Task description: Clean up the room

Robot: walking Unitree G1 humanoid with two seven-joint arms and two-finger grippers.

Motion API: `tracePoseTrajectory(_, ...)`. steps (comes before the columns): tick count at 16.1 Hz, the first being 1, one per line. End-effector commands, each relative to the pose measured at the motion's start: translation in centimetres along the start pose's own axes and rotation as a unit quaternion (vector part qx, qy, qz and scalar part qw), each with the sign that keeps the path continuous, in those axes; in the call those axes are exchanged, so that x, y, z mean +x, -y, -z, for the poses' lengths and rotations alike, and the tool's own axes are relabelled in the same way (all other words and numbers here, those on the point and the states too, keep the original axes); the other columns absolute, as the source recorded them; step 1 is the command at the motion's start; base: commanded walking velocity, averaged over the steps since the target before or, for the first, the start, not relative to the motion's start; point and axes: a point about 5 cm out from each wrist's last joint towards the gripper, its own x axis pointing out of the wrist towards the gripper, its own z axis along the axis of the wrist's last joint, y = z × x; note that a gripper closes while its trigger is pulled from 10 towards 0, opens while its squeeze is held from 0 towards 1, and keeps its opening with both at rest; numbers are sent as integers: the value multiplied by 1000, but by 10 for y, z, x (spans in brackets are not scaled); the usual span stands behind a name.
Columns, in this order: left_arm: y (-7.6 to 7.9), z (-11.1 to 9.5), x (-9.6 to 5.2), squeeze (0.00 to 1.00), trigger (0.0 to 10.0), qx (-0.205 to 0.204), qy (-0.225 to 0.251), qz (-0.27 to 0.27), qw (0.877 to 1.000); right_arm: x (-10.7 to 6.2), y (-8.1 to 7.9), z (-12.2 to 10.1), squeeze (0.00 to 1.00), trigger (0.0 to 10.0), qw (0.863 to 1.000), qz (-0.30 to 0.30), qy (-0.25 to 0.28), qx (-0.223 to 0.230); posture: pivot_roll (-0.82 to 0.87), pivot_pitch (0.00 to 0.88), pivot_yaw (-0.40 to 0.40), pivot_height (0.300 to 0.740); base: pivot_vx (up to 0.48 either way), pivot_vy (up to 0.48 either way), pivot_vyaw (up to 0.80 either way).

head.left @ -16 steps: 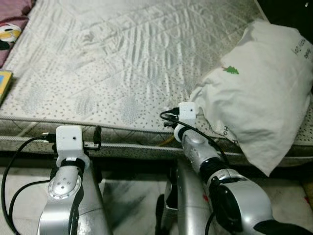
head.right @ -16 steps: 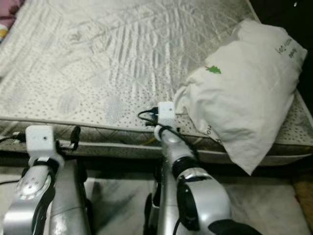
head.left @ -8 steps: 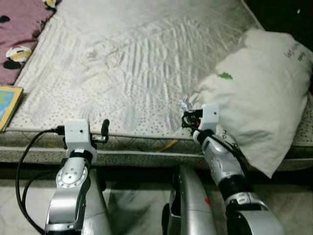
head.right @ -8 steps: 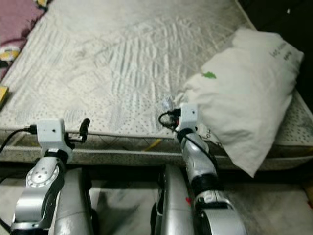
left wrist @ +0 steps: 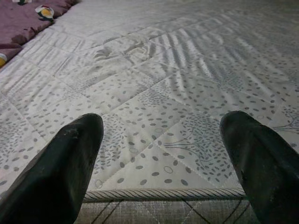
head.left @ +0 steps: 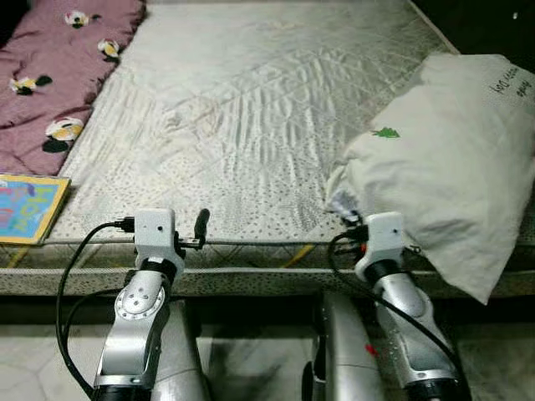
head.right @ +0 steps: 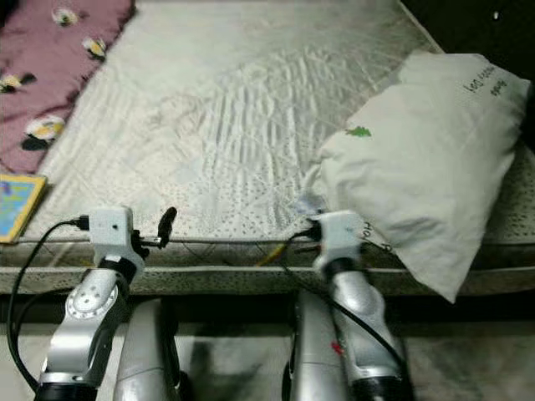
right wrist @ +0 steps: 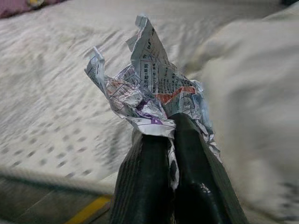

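The right gripper (right wrist: 170,140) has its two black fingers pressed together on a crumpled paper (right wrist: 149,88), a wad of printed paper with red and purple patches. The paper sticks up and out past the fingertips, its lower edge pinched between them and a strip of it trailing down the gap. In the head views the same paper (head.left: 343,200) shows as a small pale lump just ahead of the right wrist, above the front edge of the mattress (head.left: 251,117) and right beside the lower corner of the pillow (head.left: 451,167). Whether the paper touches the pillow cannot be told.

The pillow is large and white, with a small green tree mark and some dark lettering, and it lies on the right side of the mattress with one corner hanging over the front edge.

The left gripper (left wrist: 161,161) is spread wide, its fingers (left wrist: 70,168) well apart and holding nothing. It hovers at the front edge of the mattress, pointing across the quilted, dotted cover.

At the far left of the bed lies a pink blanket (head.left: 58,75) with cartoon prints, and near it, at the front left corner, a colourful book (head.left: 25,209) lies flat.
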Motion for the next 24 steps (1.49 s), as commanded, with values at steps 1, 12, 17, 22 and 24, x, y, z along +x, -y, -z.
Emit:
tracePoseTrajectory(1, -1, 4, -2, 0, 10000, -4, -3, 6, 1000, -1, 4, -18, 0, 10000, 999, 15, 37, -4, -44, 0, -10, 521, 0, 0, 0)
tracePoseTrajectory(12, -6, -4, 0, 0, 10000, 14, 18, -33, 999, -12, 19, -7, 0, 10000, 990, 134, -15, 35, -34, 11, -54, 521, 0, 0, 0)
tracePoseTrajectory(17, -6, -3, -1, 0, 10000, 2, 17, -33, 999, -4, 16, -18, 0, 10000, 993, 108, 0, 45, -33, 13, -60, 544, 0, 0, 0)
tracePoseTrajectory(22, -5, -3, -1, 0, 10000, 0, 15, -34, 999, -1, 20, -21, 0, 10000, 992, 113, 3, 49, -38, 15, -59, 597, 0, 0, 0)
tracePoseTrajectory(24, -3, -2, -1, 0, 10000, 2, 16, -34, 999, 2, 19, -30, 0, 10000, 993, 112, 18, 44, -37, 15, -59, 626, 0, 0, 0)
